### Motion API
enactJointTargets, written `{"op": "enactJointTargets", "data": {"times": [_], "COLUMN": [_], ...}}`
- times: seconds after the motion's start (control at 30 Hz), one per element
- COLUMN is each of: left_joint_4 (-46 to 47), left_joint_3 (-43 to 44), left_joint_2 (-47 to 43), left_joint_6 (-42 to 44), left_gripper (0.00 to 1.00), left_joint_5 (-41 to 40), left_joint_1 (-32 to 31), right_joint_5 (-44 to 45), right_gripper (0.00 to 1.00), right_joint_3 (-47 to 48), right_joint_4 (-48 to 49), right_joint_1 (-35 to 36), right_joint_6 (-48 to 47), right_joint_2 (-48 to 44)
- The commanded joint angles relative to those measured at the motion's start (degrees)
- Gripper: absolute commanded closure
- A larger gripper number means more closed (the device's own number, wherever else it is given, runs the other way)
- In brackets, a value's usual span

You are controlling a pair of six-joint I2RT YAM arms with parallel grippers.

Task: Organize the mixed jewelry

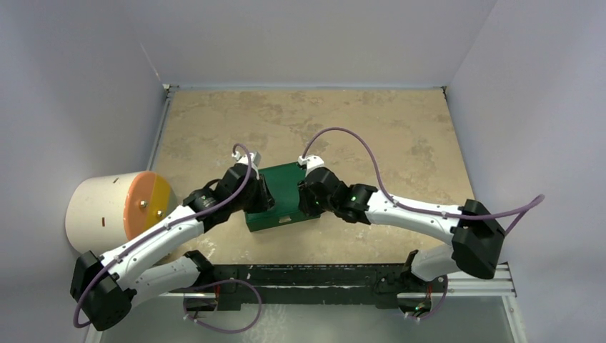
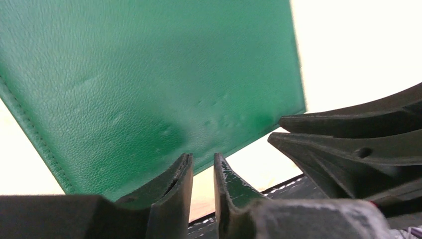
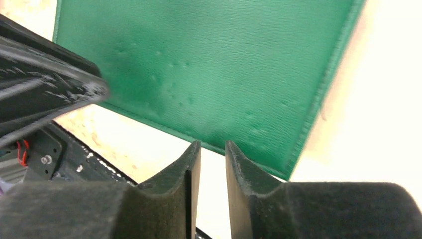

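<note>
A closed green box (image 1: 280, 184) with a leather-grain lid lies mid-table near the front edge. The mixed jewelry is out of view. My left gripper (image 1: 261, 196) is at the box's left side and my right gripper (image 1: 309, 194) at its right side. In the left wrist view the lid (image 2: 149, 74) fills the frame, and my left gripper (image 2: 203, 159) is open by a narrow gap at the lid's near edge, holding nothing. In the right wrist view my right gripper (image 3: 213, 145) stands the same way at the edge of the lid (image 3: 209, 64), narrowly open and empty.
A white cylinder (image 1: 100, 211) with an orange and yellow face lies at the table's left edge beside my left arm. A black rail (image 1: 321, 275) runs along the near edge. Walls close the table on three sides. The right fingers (image 2: 348, 144) show in the left wrist view.
</note>
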Motion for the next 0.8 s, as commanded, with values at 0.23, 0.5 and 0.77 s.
{"op": "enactJointTargets", "data": {"times": [0.23,0.5,0.77], "left_joint_4": [-7.1,-9.7,-6.6], "left_joint_3": [17.6,22.9,20.7], "left_joint_2": [0.3,1.6,0.7], "left_joint_6": [11.7,17.6,19.5], "left_gripper": [0.37,0.12,0.11], "left_joint_5": [-9.1,-12.3,-10.3], "left_joint_1": [0.7,6.5,17.8], "right_joint_5": [15.1,10.8,6.7], "right_gripper": [0.31,0.01,0.01], "right_joint_3": [-1.0,-4.3,-6.6], "right_joint_4": [-12.1,-15.9,-18.1], "right_joint_1": [-6.8,-22.5,-32.2], "right_joint_6": [-2.1,-4.3,-2.7], "right_joint_2": [-16.3,-27.3,-33.7]}}
